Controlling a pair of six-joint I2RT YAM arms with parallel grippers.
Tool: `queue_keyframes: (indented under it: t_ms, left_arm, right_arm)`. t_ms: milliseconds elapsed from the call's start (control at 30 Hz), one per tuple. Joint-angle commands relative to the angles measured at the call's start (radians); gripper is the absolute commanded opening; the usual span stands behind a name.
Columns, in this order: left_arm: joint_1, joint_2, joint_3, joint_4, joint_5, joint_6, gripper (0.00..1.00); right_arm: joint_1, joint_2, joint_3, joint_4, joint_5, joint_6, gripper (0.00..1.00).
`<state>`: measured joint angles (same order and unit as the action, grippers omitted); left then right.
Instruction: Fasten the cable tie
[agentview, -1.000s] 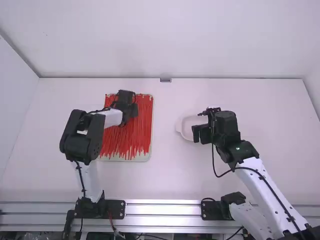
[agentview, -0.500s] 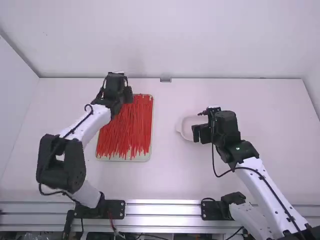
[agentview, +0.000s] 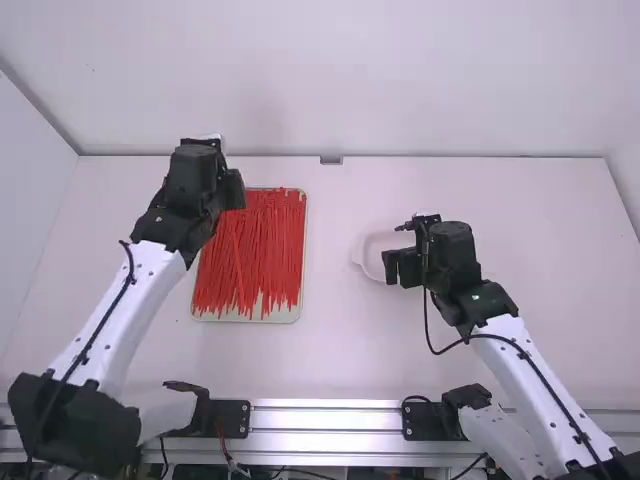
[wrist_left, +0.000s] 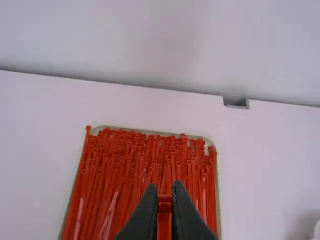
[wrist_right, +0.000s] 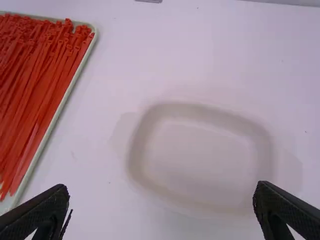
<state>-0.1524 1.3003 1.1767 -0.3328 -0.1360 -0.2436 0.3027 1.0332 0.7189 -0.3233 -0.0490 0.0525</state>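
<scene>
We see the left gripper (wrist_left: 164, 192) on the left side of the white table (agentview: 450, 190), over the far end of a tray (agentview: 245, 318). In the left wrist view its two black fingers are squeezed together on one red cable tie (wrist_left: 164, 220). The tie is a thin, flat plastic strip. It runs straight along the fingers, and its small square head sits up at the fingertips. In the high view the black wrist is in front of that tie.

The tray is a flat, pale rectangle with round corners. It is full of red cable ties (agentview: 255, 250). They lie side by side, long way from near to far, leaning a little. In the left wrist view their little square heads are at the far end.

The right gripper (wrist_right: 160, 192) is to the right, well apart from the tray. Its fingers are spread wide and hold nothing. A smooth white dish (wrist_right: 200, 155) with round corners lies on the table under it.

A small grey bracket (wrist_left: 236, 102) sits at the table's far edge.
</scene>
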Motion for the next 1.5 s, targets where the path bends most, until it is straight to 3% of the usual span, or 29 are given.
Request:
queue_keyframes:
  t_ms: [0, 167, 500, 867, 1133, 1300, 1467]
  left_arm:
    - [0.001, -0.06, -0.026, -0.005, -0.011, -0.007, 0.02]
    - [-0.005, -0.116, -0.099, 0.017, 0.018, -0.03, 0.02]
    - [-0.006, -0.196, -0.329, 0.293, 0.242, -0.03, 0.02]
    - [-0.013, -0.196, -0.397, 0.515, 0.43, -0.059, 0.02]
    - [-0.023, -0.195, -0.397, 0.657, 0.529, -0.127, 0.02]
    - [-0.102, -0.187, -0.397, 0.74, 0.529, -0.134, 0.02]
    - [-0.206, -0.176, -0.397, 0.798, 0.405, -0.134, 0.02]
  right_arm:
    - [0.006, 0.006, 0.034, 0.007, -0.007, 0.003, 0.99]
    - [0.006, 0.006, 0.034, 0.019, -0.043, 0.003, 0.99]
    - [0.005, 0.006, 0.034, 0.169, -0.351, -0.005, 0.98]
    - [0.028, 0.007, 0.034, 0.347, -0.46, 0.142, 0.99]
    - [0.18, 0.023, 0.034, 0.497, -0.431, 0.161, 0.99]
    - [0.256, 0.094, 0.034, 0.603, -0.332, 0.214, 0.99]
    - [0.287, 0.208, 0.034, 0.749, -0.317, 0.275, 0.98]
